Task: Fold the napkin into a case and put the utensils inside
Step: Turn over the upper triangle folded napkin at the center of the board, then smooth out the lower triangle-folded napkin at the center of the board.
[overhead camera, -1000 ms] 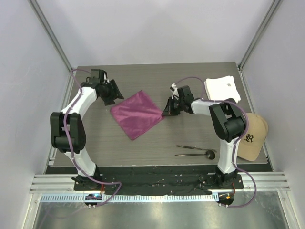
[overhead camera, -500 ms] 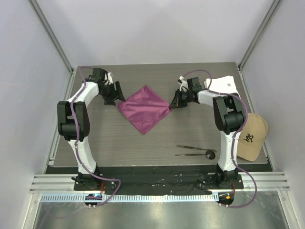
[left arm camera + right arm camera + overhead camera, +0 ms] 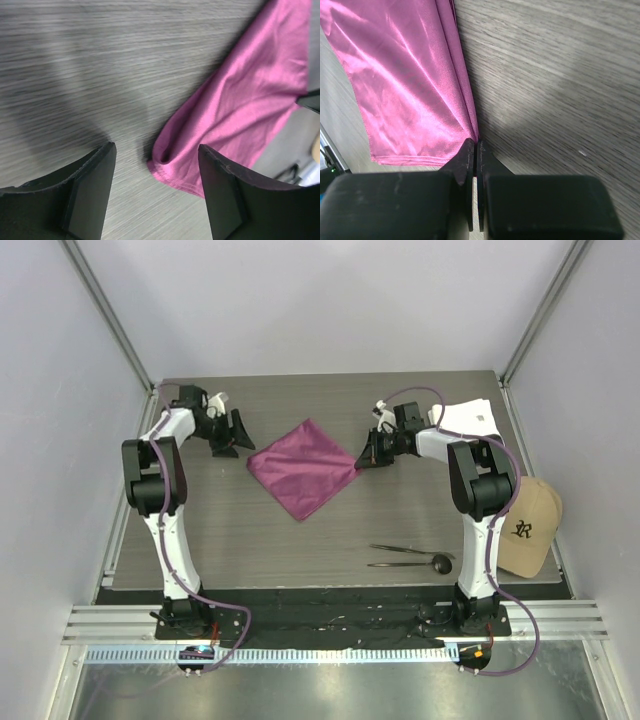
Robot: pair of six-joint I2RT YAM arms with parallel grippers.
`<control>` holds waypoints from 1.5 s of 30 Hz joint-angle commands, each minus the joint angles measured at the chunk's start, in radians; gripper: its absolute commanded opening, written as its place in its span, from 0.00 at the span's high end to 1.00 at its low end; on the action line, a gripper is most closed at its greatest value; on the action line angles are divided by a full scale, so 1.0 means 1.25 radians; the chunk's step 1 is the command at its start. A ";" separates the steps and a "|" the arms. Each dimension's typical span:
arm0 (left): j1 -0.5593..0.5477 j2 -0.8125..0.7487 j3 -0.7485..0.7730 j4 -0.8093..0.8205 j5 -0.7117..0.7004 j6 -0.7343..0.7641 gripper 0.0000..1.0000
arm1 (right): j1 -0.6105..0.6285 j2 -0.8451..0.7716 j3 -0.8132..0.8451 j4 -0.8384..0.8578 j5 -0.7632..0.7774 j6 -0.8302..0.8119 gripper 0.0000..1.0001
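The magenta-purple napkin (image 3: 303, 468) lies flat as a diamond at the table's middle back. My right gripper (image 3: 364, 460) is shut on the napkin's right corner (image 3: 470, 127), low at the table. My left gripper (image 3: 236, 442) is open and empty, just left of the napkin's left corner (image 3: 172, 162), which lies ahead of its fingers (image 3: 227, 192) with a small raised fold. The two dark utensils, a spoon (image 3: 415, 562) with a round black head and a thin piece (image 3: 400, 549), lie side by side at the front right.
A thicker white cloth (image 3: 467, 424) with a small tag lies at the back right corner. A tan cap (image 3: 527, 527) sits at the table's right edge. Grey walls and metal frame posts enclose the table.
The napkin was dragged right and back, then stayed. My left gripper has come down, open, near the napkin's left corner. My right gripper keeps its grip.
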 commanded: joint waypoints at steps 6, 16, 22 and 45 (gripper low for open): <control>-0.003 0.043 -0.014 0.020 0.147 0.020 0.31 | -0.008 0.009 0.003 -0.036 -0.004 -0.025 0.99; -0.001 0.042 -0.051 -0.026 0.091 0.038 0.46 | -0.015 -0.002 -0.004 -0.034 -0.009 -0.022 0.99; 0.005 0.005 -0.091 -0.039 0.055 0.020 0.52 | -0.019 -0.005 -0.013 -0.023 -0.009 -0.017 0.99; 0.007 -0.131 -0.197 0.005 -0.119 -0.091 1.00 | -0.011 -0.029 -0.082 0.039 0.017 0.081 0.99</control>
